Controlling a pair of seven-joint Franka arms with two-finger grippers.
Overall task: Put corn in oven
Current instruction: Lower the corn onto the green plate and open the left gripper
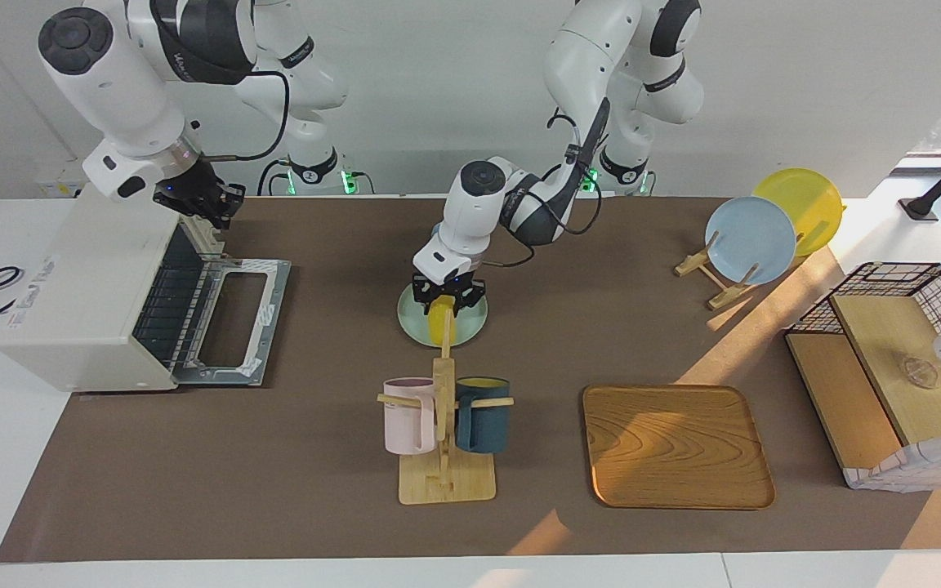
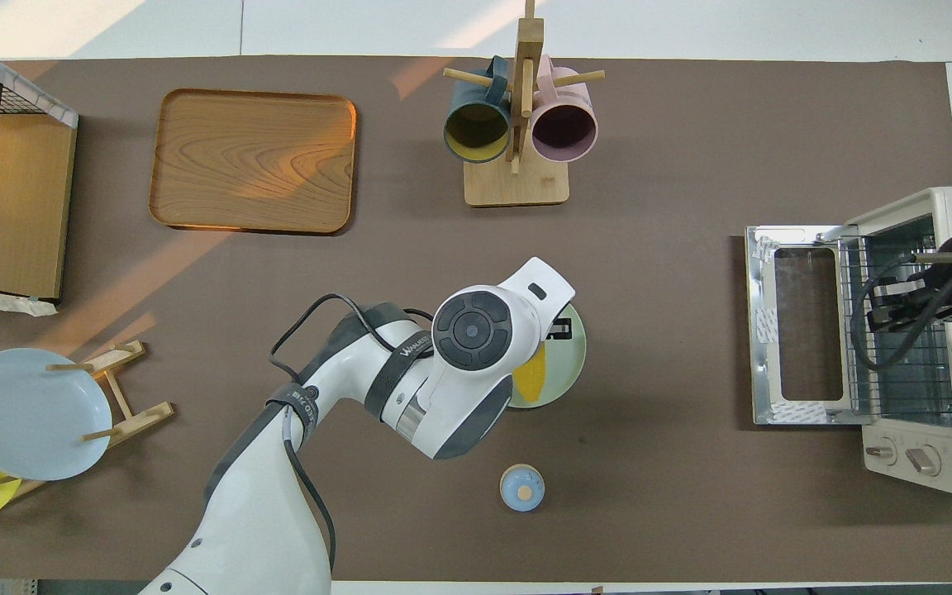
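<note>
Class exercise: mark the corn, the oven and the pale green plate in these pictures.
corn (image 1: 440, 321): facing view, middle of the yellow cob.
oven (image 1: 70, 286): facing view, its off-white top panel.
pale green plate (image 1: 411, 322): facing view, bare rim beside the corn.

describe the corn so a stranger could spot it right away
Start at the wooden mug rack mid-table; the pale green plate lies just nearer the robots. The corn is on it, gripped by the left gripper: the only glossy yellow tapered cob.

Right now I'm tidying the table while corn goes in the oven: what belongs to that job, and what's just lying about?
Job: corn, oven, left end effector shut on corn, green plate under it.

Lying about: mug rack, wooden tray, plate stand, wire basket.
</note>
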